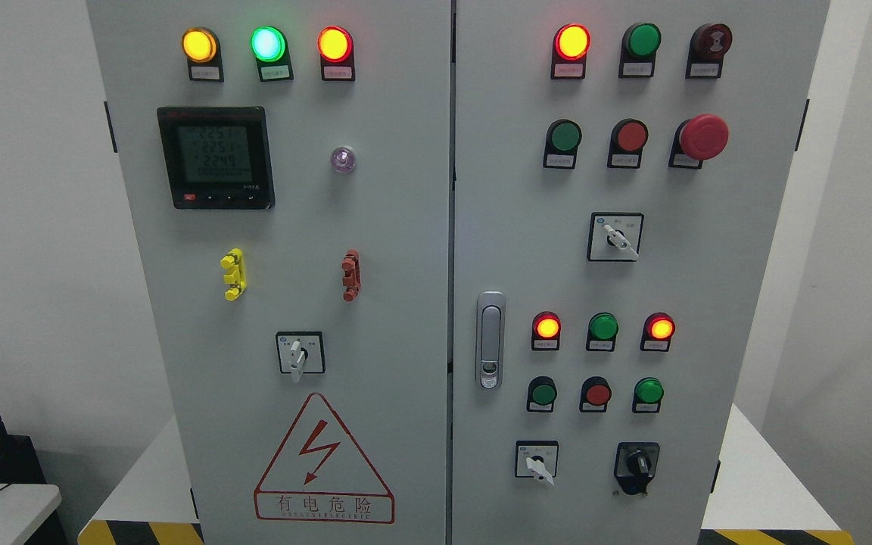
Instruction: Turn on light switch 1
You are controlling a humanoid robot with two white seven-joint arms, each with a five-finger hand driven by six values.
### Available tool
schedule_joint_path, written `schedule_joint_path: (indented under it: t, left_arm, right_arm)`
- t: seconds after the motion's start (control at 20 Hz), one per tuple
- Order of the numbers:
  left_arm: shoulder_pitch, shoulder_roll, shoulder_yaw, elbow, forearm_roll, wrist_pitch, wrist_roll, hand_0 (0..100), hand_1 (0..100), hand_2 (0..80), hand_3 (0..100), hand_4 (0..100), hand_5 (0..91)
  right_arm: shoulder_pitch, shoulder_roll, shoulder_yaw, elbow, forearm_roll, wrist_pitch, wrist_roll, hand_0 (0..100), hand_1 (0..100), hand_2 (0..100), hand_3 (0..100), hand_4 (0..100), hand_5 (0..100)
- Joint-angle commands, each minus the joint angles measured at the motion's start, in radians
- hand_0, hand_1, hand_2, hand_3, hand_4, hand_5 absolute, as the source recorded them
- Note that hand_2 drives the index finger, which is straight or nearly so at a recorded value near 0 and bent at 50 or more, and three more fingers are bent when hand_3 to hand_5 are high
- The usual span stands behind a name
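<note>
A grey two-door electrical cabinet (406, 303) fills the head view. Its right door carries a lower row of push buttons: green (543, 393), red (597, 394), green (649, 391). Above them sit three lamps: red lit (547, 327), green unlit (602, 327), red lit (661, 328). Higher up are a green button (564, 136), a red button (630, 136) and a red mushroom stop button (702, 137). White rotary switches sit at mid right (616, 238), lower right (537, 460) and on the left door (299, 353). I cannot tell which control is switch 1. Neither hand shows.
The left door has yellow, green and red lit lamps (268, 44), a digital meter (216, 157), and a hazard triangle (322, 462). A door latch (490, 339) sits by the seam. A black rotary knob (636, 462) is at lower right. The cabinet stands on a white platform (754, 477) with striped edging.
</note>
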Motion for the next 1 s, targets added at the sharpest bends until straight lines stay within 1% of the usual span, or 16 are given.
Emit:
schedule_joint_path:
  t: [0.0,0.15,0.25,0.35,0.45,0.5,0.6,0.7,0.75,0.8,0.9,0.95]
  left_arm:
    - [-0.106,0.002,-0.214,-0.106,-0.02,0.068,0.055,5,48,49.7,84,86,63.3]
    - [-0.134,-0.011,-0.289,-0.107,-0.021,0.1,0.07,4,50,50.2,86,88,68.0]
    - [-0.155,-0.043,-0.332,-0.107,-0.033,0.103,0.072,4,50,50.4,87,89,70.2]
    - [-0.181,-0.07,-0.359,-0.109,-0.088,0.139,0.079,4,51,51.1,90,91,72.8]
    - [-0.224,-0.085,-0.387,-0.109,-0.139,0.172,0.111,4,51,52.0,93,92,74.2]
    - [-0.244,-0.093,-0.407,-0.109,-0.145,0.191,0.124,5,51,52.2,93,92,75.1]
    - [-0.272,-0.111,-0.43,-0.107,-0.159,0.221,0.13,5,52,52.5,93,93,75.4]
    - [-0.298,-0.129,-0.436,-0.106,-0.228,0.237,0.131,6,52,52.6,93,93,75.5]
    - [-0.306,-0.131,-0.441,-0.106,-0.262,0.248,0.15,6,52,52.6,93,93,75.5]
    - [-0.312,-0.133,-0.461,-0.106,-0.28,0.264,0.179,6,52,52.6,93,93,75.5]
    - [-0.327,-0.146,-0.504,-0.107,-0.282,0.309,0.216,7,53,52.9,94,93,76.0]
    - [-0.339,-0.148,-0.508,-0.107,-0.282,0.33,0.23,7,53,53.0,95,94,76.3]
  right_arm:
    - [0.0,0.0,0.023,0.0,0.005,0.001,0.0,12,39,0,0,0,0]
    - [0.0,0.0,0.023,0.0,0.005,0.001,0.0,12,39,0,0,0,0]
    - [0.0,0.0,0.023,0.0,0.005,0.001,0.0,12,39,0,0,0,0]
    - [0.001,0.001,0.023,0.0,0.005,0.001,0.0,12,39,0,0,0,0]
    - [0.0,0.001,0.023,0.0,0.005,0.001,0.0,12,39,0,0,0,0]
    - [0.0,0.0,0.023,0.0,0.005,0.001,0.0,12,39,0,0,0,0]
    - [0.0,0.001,0.023,0.0,0.005,0.001,0.0,12,39,0,0,0,0]
    - [0.0,0.0,0.023,0.0,0.005,0.001,0.0,12,39,0,0,0,0]
    - [0.0,0.0,0.023,0.0,0.005,0.001,0.0,12,39,0,0,0,0]
    - [0.0,0.001,0.023,0.0,0.005,0.001,0.0,12,39,0,0,0,0]
    - [0.0,0.0,0.023,0.0,0.005,0.001,0.0,12,39,0,0,0,0]
    - [0.0,0.0,0.023,0.0,0.005,0.001,0.0,12,39,0,0,0,0]
